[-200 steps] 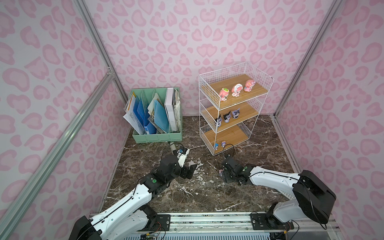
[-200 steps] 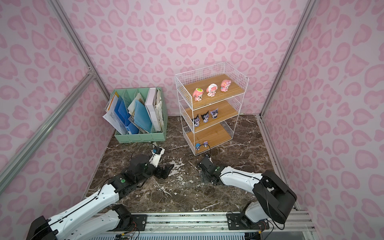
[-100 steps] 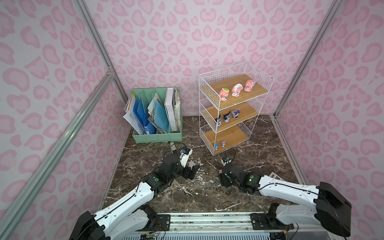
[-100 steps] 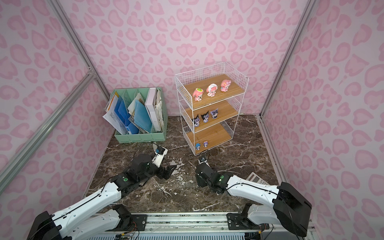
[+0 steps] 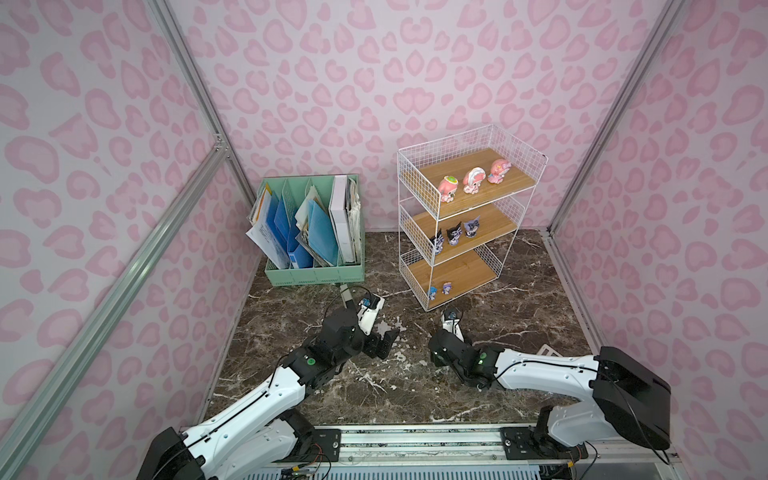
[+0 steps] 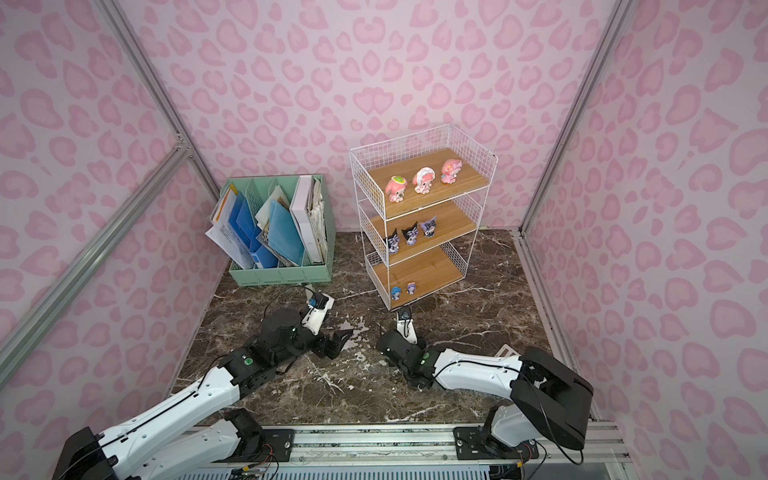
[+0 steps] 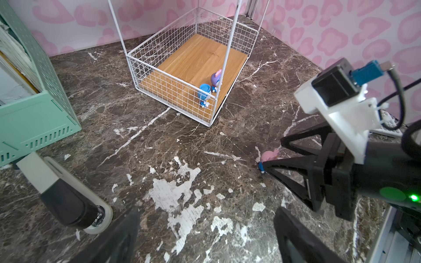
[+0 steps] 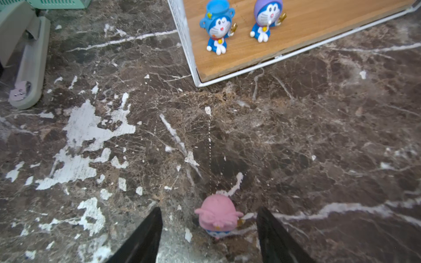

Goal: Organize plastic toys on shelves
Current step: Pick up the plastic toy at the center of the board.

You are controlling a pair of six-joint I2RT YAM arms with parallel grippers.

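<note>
Currently right gripper (image 8: 208, 210) jaws apart either side of pink toy (image 8: 217, 218) on bench (image 8: 319, 136), no contact; left gripper (image 7: 207, 211) jaws wide apart.

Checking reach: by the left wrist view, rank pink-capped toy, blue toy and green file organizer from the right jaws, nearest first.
1. Pink-capped toy, on the floor between the jaws.
2. Blue toy, on the rack's bottom board.
3. Green file organizer, across the floor.
</note>
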